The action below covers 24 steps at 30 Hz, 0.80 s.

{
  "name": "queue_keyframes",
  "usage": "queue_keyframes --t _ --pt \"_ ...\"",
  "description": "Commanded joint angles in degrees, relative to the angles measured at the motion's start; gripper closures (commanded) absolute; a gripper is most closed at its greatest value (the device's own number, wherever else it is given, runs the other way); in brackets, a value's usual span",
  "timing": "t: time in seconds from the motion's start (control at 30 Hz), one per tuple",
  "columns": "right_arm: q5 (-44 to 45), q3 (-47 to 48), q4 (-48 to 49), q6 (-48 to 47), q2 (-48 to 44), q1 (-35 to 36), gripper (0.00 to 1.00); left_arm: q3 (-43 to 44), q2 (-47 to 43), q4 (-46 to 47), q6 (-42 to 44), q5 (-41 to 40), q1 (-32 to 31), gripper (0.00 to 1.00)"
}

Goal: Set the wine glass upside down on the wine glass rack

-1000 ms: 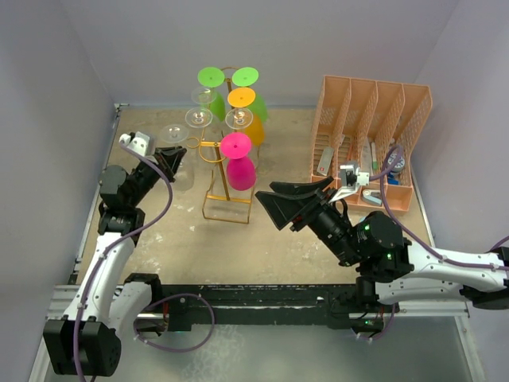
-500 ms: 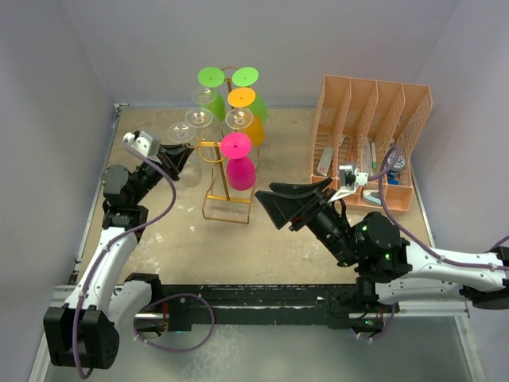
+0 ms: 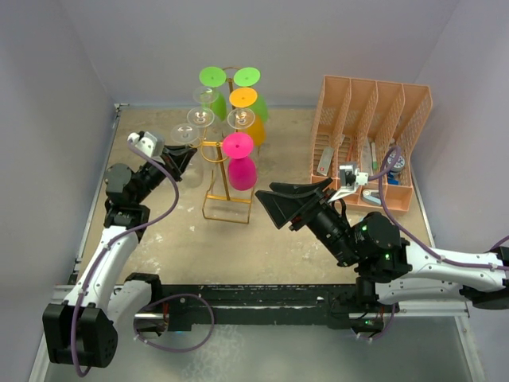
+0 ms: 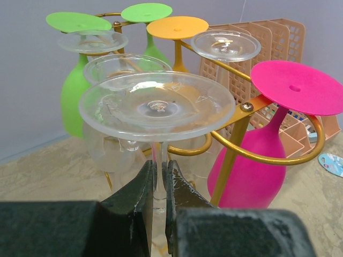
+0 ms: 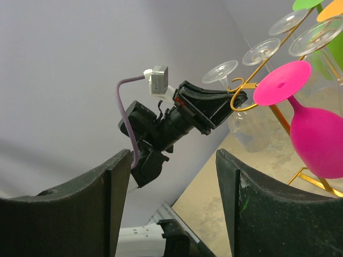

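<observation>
Hanging on rack (image 4: 231,152): inverted glasses (image 4: 252,176).

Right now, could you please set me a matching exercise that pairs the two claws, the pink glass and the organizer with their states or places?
Things:
1. left claw
2. right claw
3. pink glass
4. organizer

States or places:
A. hanging upside down on the rack
B. open, holding nothing
C. shut on the stem of a clear glass
D. standing to the right of the rack

Pairs: 1-C, 2-B, 3-A, 4-D
</observation>
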Motion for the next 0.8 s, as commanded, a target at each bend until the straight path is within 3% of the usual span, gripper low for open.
queue_keyframes --t 0.0,0.43,0.77 --pt "1.6 0.0 2.5 0.5 -0.2 -0.1 0.33 1.4 0.3 2.4 2.1 -1.6 -0.5 1.00" --pt "1.4 0.1 2.6 0.6 0.7 -0.1 0.33 1.4 0.4 0.8 3.8 2.1 -1.4 1.00" --pt "1.3 0.4 2.3 1.1 0.9 -0.1 0.33 -2.0 0.1 1.2 4.0 -1.9 -2.2 0.81"
